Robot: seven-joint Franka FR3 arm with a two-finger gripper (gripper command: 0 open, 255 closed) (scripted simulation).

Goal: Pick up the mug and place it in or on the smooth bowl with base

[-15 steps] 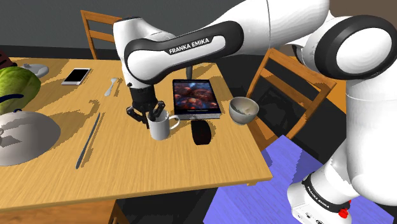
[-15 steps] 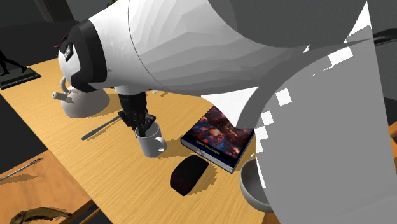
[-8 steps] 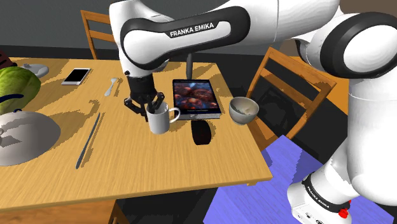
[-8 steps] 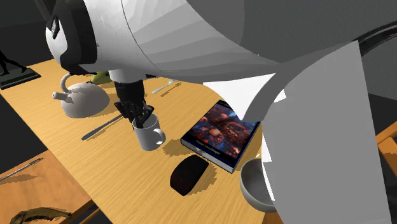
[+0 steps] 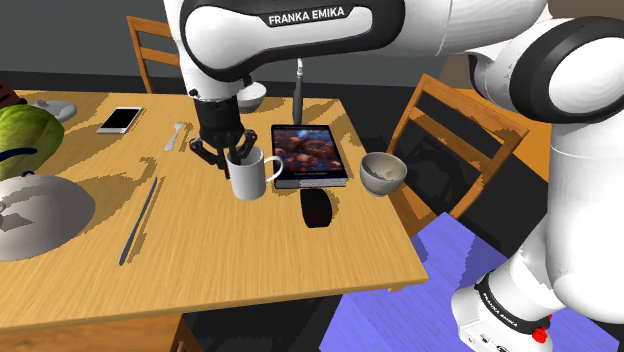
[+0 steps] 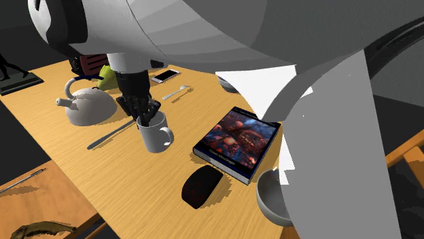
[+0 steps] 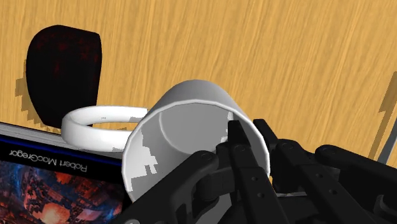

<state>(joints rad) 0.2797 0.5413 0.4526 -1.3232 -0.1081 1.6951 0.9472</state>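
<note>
As the black gripper (image 5: 234, 155) comes down from above, its two fingers (image 7: 238, 156) are clamped on the wall of a white mug (image 5: 250, 176), one finger inside the rim and the other outside it. The mug sits over the middle of a wooden table (image 5: 250, 270). In the shoulder view it is just left of a book (image 5: 308, 155) with a dark, reddish cover, and its handle points toward that book. The wrist view looks into the mug's open mouth, with the handle on the side away from the pinched wall and next to the book's spine. Whether the mug's base touches the tabletop cannot be told. A grey bowl (image 5: 383, 172) stands right of the book near the table's right edge, well apart from the mug. A dark, rounded object (image 5: 318, 208) lies on the near side of the book, between mug and bowl. Left of the mug lie a long, thin utensil (image 5: 140, 218) and a grey kettle (image 6: 88, 105), with a spoon (image 5: 176, 135) and a phone (image 5: 120, 119) farther back. Wooden chairs (image 5: 450, 125) stand at the right and far sides of the table.
</note>
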